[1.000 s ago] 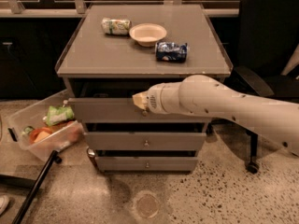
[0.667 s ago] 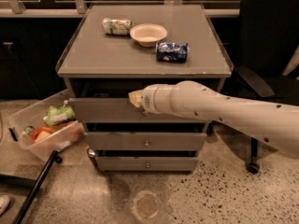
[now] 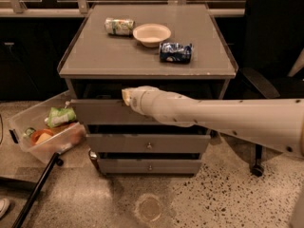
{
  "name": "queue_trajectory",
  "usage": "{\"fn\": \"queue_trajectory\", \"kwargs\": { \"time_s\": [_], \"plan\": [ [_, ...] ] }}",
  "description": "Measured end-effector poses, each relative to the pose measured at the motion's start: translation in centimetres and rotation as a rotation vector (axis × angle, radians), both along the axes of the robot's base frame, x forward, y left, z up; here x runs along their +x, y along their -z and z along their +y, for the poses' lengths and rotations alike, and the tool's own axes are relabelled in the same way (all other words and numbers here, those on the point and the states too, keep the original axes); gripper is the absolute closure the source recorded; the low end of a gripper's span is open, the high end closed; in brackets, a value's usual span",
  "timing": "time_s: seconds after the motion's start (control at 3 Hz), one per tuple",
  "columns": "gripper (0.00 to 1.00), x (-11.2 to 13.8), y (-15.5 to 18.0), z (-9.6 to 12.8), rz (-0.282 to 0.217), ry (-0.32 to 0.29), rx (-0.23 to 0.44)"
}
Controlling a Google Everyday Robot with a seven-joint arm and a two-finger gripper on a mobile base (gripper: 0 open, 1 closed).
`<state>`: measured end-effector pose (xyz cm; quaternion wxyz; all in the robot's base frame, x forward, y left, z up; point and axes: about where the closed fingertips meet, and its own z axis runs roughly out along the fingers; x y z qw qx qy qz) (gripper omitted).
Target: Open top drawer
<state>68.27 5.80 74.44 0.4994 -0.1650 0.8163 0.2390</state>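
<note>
— Under the front edge of the table (image 3: 95, 56), where does the top drawer (image 3: 97, 112) sit?
— Just below the lip, its grey front standing a little forward of the frame, with a dark gap showing above its upper edge. The middle drawer (image 3: 118, 143) and the bottom drawer (image 3: 123, 166), both shorter, lie flush beneath it.
— And the claw (image 3: 126, 96)?
— At the drawer's upper edge, left of centre, on the end of the pale arm (image 3: 228, 120) that reaches in from the right across the drawer front. Whether it is open or closed I cannot tell.
— What crowds the space?
— On the left, a clear bin (image 3: 33, 148) on the floor, its near corner just beside the drawer's left end. A dark pole (image 3: 35, 196) slants across the floor below the bin. On the right, a black chair (image 3: 270, 46) stands near the table's side, behind the arm. Straight ahead of the drawers the speckled floor (image 3: 213, 198) gives room.
— And on top?
— A can (image 3: 118, 26) on its side, a white bowl (image 3: 152, 33) and a blue packet (image 3: 175, 52), all set back from the front edge
</note>
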Motion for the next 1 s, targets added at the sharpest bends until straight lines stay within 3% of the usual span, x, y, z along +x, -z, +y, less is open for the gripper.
{"fn": "queue_trajectory", "kwargs": {
  "time_s": [0.67,1.0],
  "plan": [
    [1.0,3.7,1.2,3.6,-0.046,0.045,0.041],
    [1.0,5.3,1.2,4.3,-0.057,0.061,0.062]
  ]
}}
